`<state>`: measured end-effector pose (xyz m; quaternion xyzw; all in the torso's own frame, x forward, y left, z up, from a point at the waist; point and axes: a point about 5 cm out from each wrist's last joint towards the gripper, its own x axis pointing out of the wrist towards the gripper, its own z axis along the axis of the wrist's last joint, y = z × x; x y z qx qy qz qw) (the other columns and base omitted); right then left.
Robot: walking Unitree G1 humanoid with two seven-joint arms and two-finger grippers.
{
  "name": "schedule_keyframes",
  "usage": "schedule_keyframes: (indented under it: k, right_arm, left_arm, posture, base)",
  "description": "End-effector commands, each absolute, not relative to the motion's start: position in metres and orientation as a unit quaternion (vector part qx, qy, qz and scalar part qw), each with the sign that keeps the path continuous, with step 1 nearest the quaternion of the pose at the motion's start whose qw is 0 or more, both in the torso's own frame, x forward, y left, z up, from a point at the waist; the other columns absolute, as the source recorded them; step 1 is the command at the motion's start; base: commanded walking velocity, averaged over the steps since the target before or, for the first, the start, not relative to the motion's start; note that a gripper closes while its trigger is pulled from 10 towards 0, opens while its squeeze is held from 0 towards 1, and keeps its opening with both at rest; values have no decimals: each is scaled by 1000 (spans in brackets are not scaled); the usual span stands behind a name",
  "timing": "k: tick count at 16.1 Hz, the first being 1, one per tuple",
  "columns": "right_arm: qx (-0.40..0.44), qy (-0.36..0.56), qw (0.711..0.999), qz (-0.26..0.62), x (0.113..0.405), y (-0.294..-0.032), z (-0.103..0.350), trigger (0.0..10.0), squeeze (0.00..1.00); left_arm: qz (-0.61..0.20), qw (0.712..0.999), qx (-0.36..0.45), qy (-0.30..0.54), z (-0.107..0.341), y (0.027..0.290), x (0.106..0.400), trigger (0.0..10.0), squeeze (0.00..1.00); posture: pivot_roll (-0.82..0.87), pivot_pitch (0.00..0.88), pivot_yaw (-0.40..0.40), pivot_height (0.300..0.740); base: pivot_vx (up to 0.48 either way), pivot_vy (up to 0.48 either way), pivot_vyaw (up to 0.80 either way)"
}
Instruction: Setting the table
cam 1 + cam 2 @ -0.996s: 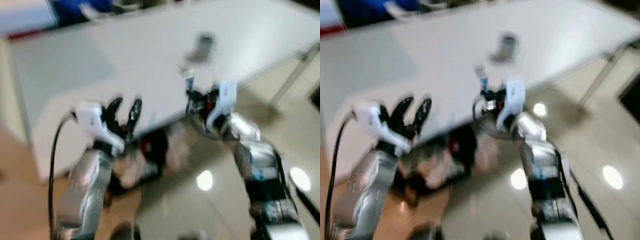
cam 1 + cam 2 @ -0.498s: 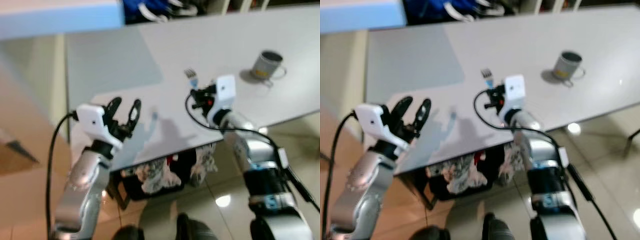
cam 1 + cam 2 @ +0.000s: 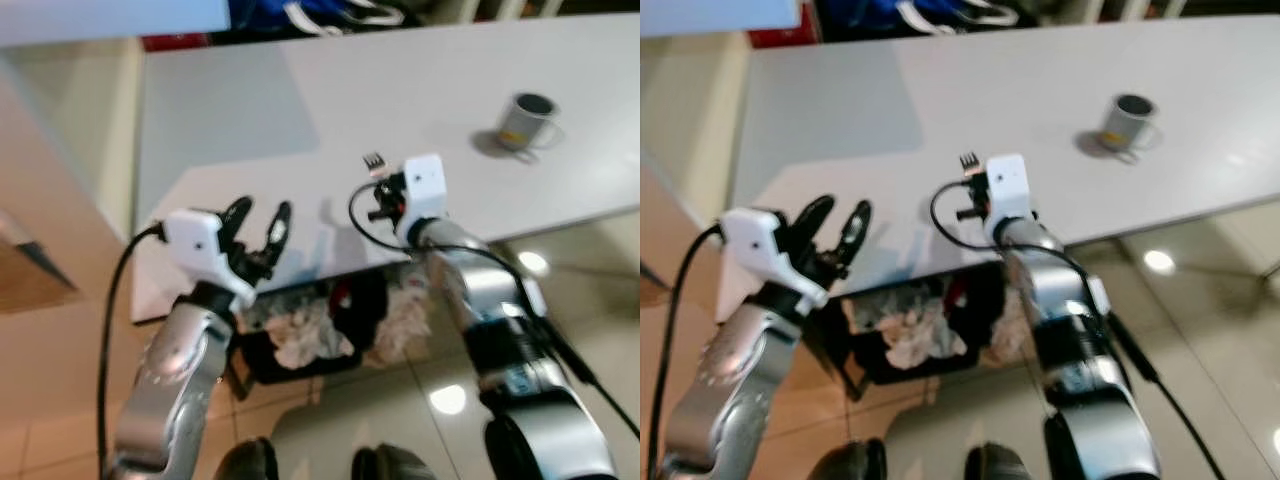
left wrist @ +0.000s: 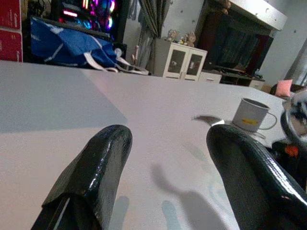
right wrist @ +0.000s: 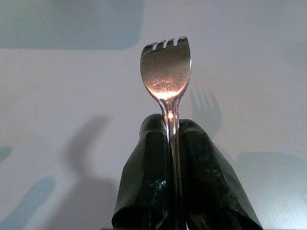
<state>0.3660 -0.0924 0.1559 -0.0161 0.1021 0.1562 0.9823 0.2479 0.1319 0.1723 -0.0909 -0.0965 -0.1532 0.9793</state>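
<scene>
A silver fork (image 5: 166, 72) is held nearly level between the two black fingers (image 5: 148, 182) of my right gripper (image 3: 384, 196), which is shut on its handle. The fork's tines (image 3: 374, 160) point forward above the near edge of the white table (image 3: 420, 90). My left gripper (image 3: 262, 228) is open and holds nothing; it hovers at the table's near left edge. Its two black fingers (image 4: 91, 177) spread wide in the left wrist view. A grey mug (image 3: 524, 121) with a yellow mark stands on the table to the far right, also seen as the mug (image 4: 250, 115).
A grey mat area (image 3: 220, 100) covers the table's far left part. Under the table lies a dark basket with crumpled cloth (image 3: 300, 345). A blue bag (image 4: 67, 45) and a white cabinet (image 4: 180, 62) stand beyond the table. Glossy tiled floor (image 3: 590, 290) is on the right.
The camera has moved and the blur has cleared; the table and mug have shifted in view. My right gripper still holds the fork nearly level. The left gripper stays open.
</scene>
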Motion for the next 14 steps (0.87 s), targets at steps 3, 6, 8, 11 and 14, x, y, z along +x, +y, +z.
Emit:
schedule_keyframes:
  k: [3,6,8,11,14]
  right_arm:
    - [28,67,983,170,376,-72,174,10000,0]
    - [42,68,982,171,384,-61,176,10000,0]
    - [45,65,981,178,384,-58,178,10000,0]
    - [75,29,976,204,386,-54,194,10000,0]
    - [58,20,979,196,393,-56,202,10000,0]
  left_arm:
    - [-145,981,-90,-96,175,132,242,10000,0]
    - [-144,982,-83,-95,177,131,233,10000,0]
    - [-136,984,-74,-90,177,132,227,10000,0]
    - [-103,986,-96,-85,183,138,212,10000,0]
    - [-91,988,-92,-81,185,139,204,10000,0]
  posture:
    - [-84,193,-15,740]
    - [-72,236,-17,740]
    - [-62,262,-17,740]
    - [-35,335,-28,740]
    - [-22,356,-32,740]
  base:
    - [0,0,0]
    - [114,0,0]
    - [480,0,0]
    - [257,0,0]
    - [0,0,0]
